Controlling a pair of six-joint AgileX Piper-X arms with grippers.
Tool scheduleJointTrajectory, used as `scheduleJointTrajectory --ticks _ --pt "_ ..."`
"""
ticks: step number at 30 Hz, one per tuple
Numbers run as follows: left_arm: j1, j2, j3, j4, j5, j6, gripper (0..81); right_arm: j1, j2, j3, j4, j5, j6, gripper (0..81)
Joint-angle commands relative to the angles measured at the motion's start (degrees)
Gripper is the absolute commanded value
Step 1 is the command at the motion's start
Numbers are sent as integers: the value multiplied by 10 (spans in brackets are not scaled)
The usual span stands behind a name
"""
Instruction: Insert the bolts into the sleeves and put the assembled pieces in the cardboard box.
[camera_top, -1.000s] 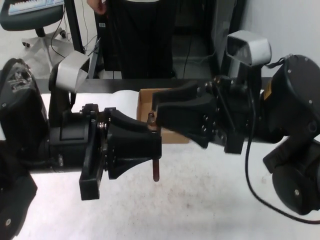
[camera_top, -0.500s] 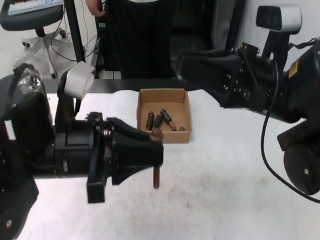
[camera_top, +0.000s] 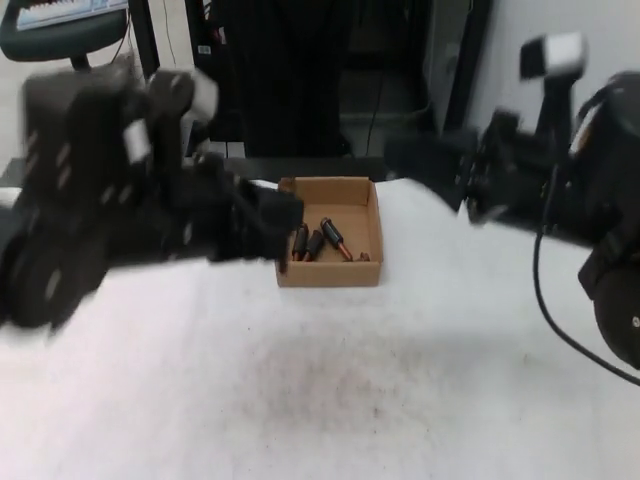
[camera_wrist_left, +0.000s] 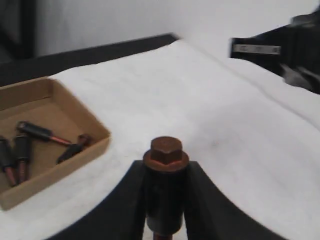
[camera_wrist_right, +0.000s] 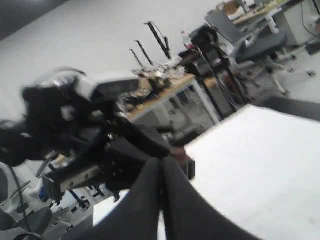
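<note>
Beside the cardboard box (camera_wrist_left: 60, 170), the left gripper (camera_wrist_left: 165, 200) clamps an assembled piece (camera_wrist_left: 165, 157) (its head upward); the right gripper (camera_wrist_right: 161, 192) is pinched closed on nothing. Released here, the piece would likely land on the cloth (camera_wrist_left: 240, 125), not inside.

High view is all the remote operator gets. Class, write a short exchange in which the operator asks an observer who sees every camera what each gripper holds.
Operator: Is my left arm carrying anything?
Observer: Yes. The left gripper is shut on a dark sleeve with a bolt in it, hex head standing clear of the fingers.
Operator: And the other arm?
Observer: The right gripper has its fingers pressed together, nothing between them.
</note>
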Motion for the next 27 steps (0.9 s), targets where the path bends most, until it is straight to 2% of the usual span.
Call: scheduleJointTrajectory --ticks 1,6,9,16,22,27 --pt "0 82 -118 107 -82 32 2 -3 -2 -4 117 39 -60 8" --pt "-2 231 -291 194 -135 41 2 -2 -15 -4 372 210 -131 8" --pt "-3 322 -394 256 -154 62 2 -2 -34 -4 469 262 -173 8" --pt "-23 474 -567 376 -175 99 2 -4 -89 -4 510 313 -201 8" --pt "-46 524 -586 347 -197 101 2 -4 -126 -4 520 321 -203 8" --pt "-50 538 -586 346 -202 98 2 -4 -140 -4 542 321 -203 8"
